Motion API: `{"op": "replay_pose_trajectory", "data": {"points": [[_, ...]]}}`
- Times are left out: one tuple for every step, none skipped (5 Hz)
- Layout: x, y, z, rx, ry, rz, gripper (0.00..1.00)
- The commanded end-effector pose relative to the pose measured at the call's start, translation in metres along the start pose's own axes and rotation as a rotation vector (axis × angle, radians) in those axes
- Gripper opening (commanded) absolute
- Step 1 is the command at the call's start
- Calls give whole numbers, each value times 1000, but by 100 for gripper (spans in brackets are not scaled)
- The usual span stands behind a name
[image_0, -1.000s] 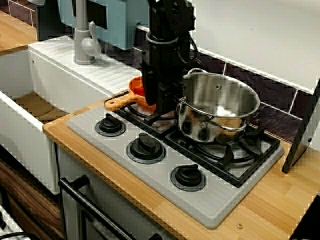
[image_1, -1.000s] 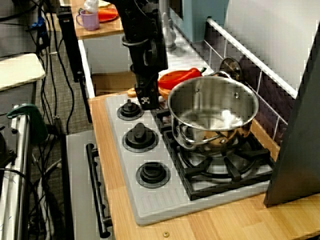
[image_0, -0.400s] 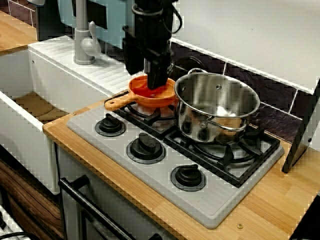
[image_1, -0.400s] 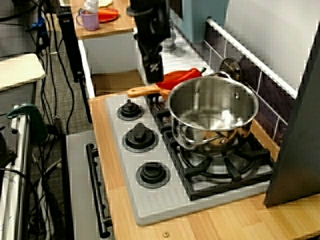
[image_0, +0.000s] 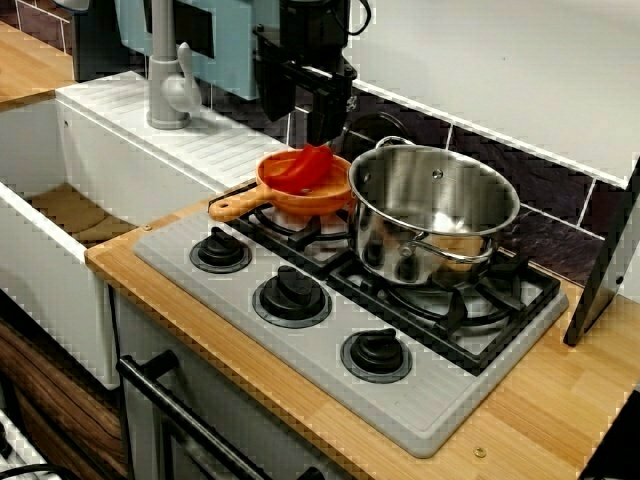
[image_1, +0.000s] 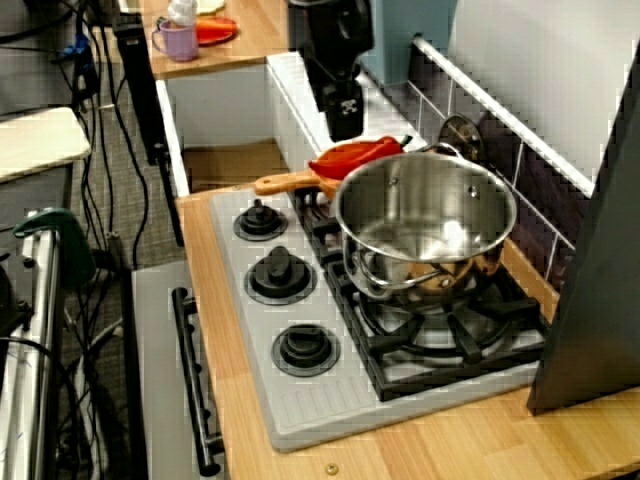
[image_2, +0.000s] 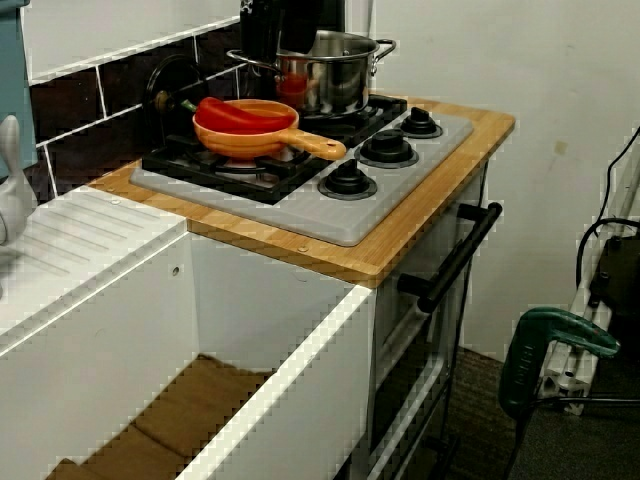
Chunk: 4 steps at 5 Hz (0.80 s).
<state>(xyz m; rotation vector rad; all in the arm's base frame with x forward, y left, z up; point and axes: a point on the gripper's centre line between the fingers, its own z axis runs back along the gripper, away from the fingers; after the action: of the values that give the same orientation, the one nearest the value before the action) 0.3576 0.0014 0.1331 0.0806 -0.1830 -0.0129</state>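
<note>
The red pepper (image_0: 305, 168) is seen lying in the orange pan (image_0: 330, 200), on the rear burner at the sink end of the stove (image_0: 250, 300). Its long axis is laid across the pan, running from the stove's front towards the tiled back wall (image_0: 560, 215). In the view from the stove's far end, the green stem end (image_1: 404, 140) is pointed at that wall and is carried past the pan's rim. In the view from the sink side the pepper (image_2: 235, 113) is shown filling most of the pan's width.

The pan's wooden handle (image_0: 235, 206) is turned the opposite way, towards the front corner beside the sink (image_0: 60, 230).

The gripper (image_0: 298, 130) is held in the air straight above the pan, well apart from the pepper. Its fingers (image_0: 326, 120) are spread, tile is seen through the gap, and nothing is gripped.

The steel pot (image_0: 435, 215) is set on the neighbouring burner, just beside the pan; whether the two touch cannot be told. Three black knobs (image_0: 292, 292) are ranged along the stove's front. A grey tap (image_0: 168, 80) is mounted behind the sink.
</note>
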Motion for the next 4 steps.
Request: {"op": "replay_pose_trajectory", "data": {"points": [[21, 16, 14, 5, -72, 8, 77], [24, 16, 11, 5, -73, 14, 0], [22, 13, 10, 2, -73, 3, 0], [18, 6, 8, -3, -70, -7, 0]]}}
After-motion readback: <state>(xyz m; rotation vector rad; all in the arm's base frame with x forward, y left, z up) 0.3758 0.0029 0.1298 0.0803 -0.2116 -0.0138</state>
